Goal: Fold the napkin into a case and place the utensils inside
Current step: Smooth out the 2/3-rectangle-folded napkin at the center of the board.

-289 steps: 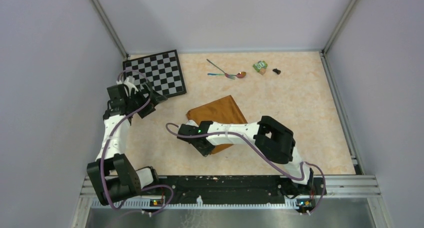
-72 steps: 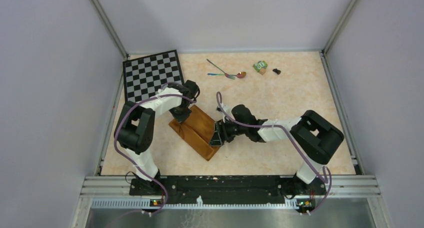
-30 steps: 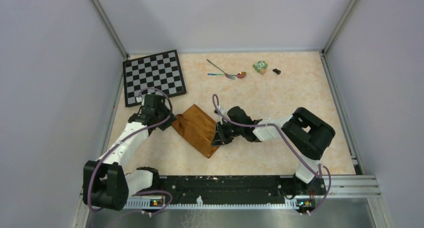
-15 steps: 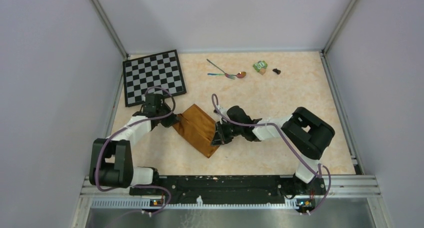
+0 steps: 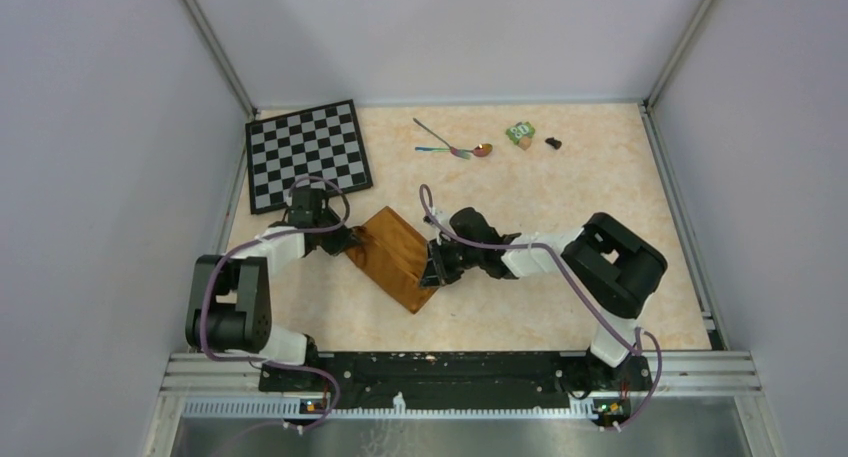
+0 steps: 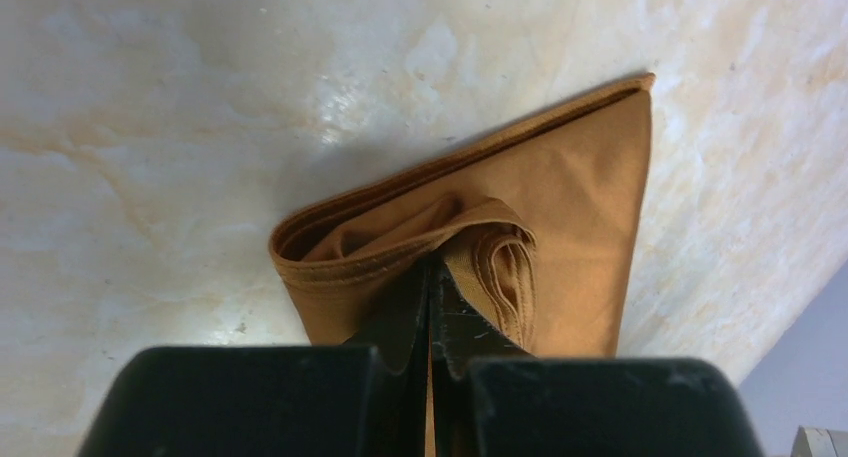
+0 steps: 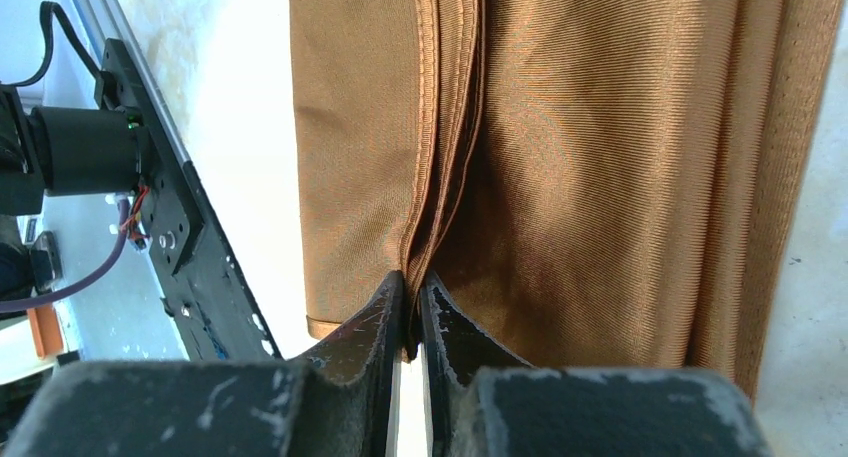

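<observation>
The napkin (image 5: 396,258) lies folded into a narrow orange-brown strip, set diagonally at mid-table. My left gripper (image 5: 349,243) is shut on its upper-left end; in the left wrist view the jaws (image 6: 432,269) pinch a layer of the open, layered end of the napkin (image 6: 585,197). At the strip's right edge my right gripper (image 5: 432,271) is shut on the hem. In the right wrist view its tips (image 7: 412,282) clamp a fold of the napkin (image 7: 600,167). The utensils (image 5: 455,149), a coppery-bowled spoon and a second thin piece, lie crossed at the back, away from both grippers.
A chessboard (image 5: 308,155) lies at the back left, just behind the left arm. A small green block (image 5: 520,132) and a small black object (image 5: 553,142) sit at the back right. The right arm stretches across the table's right half. Walls enclose the table.
The left gripper has closed on the napkin's upper-left end, and that arm's elbow has swung in. The right gripper has turned a good deal and is now on the right edge.
</observation>
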### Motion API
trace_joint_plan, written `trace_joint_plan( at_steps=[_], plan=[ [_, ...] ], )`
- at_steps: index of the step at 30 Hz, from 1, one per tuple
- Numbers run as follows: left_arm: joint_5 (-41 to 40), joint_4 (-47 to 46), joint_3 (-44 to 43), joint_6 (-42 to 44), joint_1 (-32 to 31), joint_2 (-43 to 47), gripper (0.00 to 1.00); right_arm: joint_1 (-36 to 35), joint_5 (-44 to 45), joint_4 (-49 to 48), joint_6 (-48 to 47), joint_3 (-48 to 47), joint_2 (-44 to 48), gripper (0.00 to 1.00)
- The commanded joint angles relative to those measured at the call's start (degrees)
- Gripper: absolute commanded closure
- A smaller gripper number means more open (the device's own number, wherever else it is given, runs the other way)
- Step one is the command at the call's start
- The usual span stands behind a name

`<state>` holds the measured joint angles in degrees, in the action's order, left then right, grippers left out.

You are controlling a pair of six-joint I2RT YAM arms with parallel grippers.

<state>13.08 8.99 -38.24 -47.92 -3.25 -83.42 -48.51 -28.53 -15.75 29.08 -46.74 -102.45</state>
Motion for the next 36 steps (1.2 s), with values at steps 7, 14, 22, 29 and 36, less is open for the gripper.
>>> trace_joint_plan(
  at_steps=[7,14,22,29,36],
  plan=[
    [-3.94,-1.32,0.01,0.49,1.4,-1.58,1.0,0.88,0.3,-0.17,0.22,-1.49,-1.77,0.93],
    [-1.37,-0.23,-0.82,2.81,1.4,-0.23,0.98,0.87,-0.84,-2.73,2.52,0.81,-1.61,0.93],
    [4.92,1.37,-3.27,4.83,1.35,5.21,0.8,0.88,-0.4,-0.86,1.41,-0.94,-0.52,0.86],
    [5.75,-0.18,-3.98,3.55,1.38,1.99,0.9,0.87,-0.48,-0.95,1.4,-1.33,-0.64,0.89],
    [3.87,-4.82,-3.82,2.2,1.36,-4.63,0.94,0.87,-0.73,-0.66,0.95,-1.77,-1.31,0.9]
  ],
)
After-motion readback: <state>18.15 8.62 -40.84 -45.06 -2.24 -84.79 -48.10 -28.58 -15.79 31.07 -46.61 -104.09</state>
